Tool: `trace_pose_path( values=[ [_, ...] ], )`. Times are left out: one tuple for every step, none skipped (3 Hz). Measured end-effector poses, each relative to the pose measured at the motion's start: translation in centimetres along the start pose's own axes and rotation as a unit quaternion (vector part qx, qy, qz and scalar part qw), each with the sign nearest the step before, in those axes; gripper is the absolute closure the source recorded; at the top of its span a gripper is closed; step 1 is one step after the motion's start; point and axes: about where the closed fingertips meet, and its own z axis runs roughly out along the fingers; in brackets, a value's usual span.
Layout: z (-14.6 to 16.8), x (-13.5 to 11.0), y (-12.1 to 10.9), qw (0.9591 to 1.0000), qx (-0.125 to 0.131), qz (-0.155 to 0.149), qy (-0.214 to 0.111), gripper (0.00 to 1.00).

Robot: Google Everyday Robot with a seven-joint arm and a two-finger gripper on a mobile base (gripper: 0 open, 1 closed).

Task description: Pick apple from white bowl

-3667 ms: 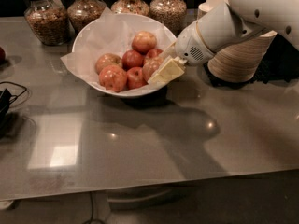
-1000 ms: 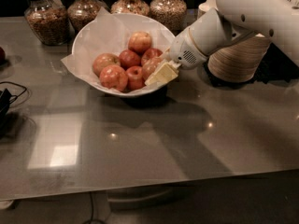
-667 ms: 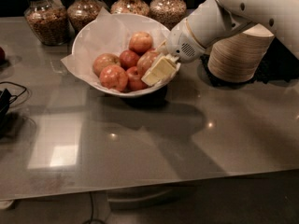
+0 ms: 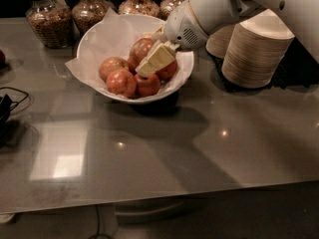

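The white bowl, lined with crinkled white paper, stands at the back middle of the grey table and holds several apples. The largest apple, orange with red streaks, is held in my gripper, lifted off the pile. My gripper reaches over the bowl from the right and is closed. One cream finger lies across the front of that apple and the other finger shows behind it. Smaller red apples lie in front, and one is partly hidden under the near finger.
Glass jars of grains stand along the back edge behind the bowl. Stacks of off-white disposable bowls stand on a dark mat to the right, under my arm. A black cable lies at the left edge.
My gripper has moved left and up, from the right rim to over the apple pile. Its fingers now flank the large apple. That apple has moved up with the gripper.
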Motion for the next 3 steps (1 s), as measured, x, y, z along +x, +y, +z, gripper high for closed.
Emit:
trace_pose_path(
  values=[
    [-1.4,-3.2,-0.1,0.9993,-0.014,-0.027,-0.023,1.0],
    [-4.6,-7.5,0.4,0.9969,-0.012,-0.069,-0.036,1.0],
    [-4.5,-7.5,0.4,0.9969,-0.012,-0.069,-0.036,1.0]
  ],
)
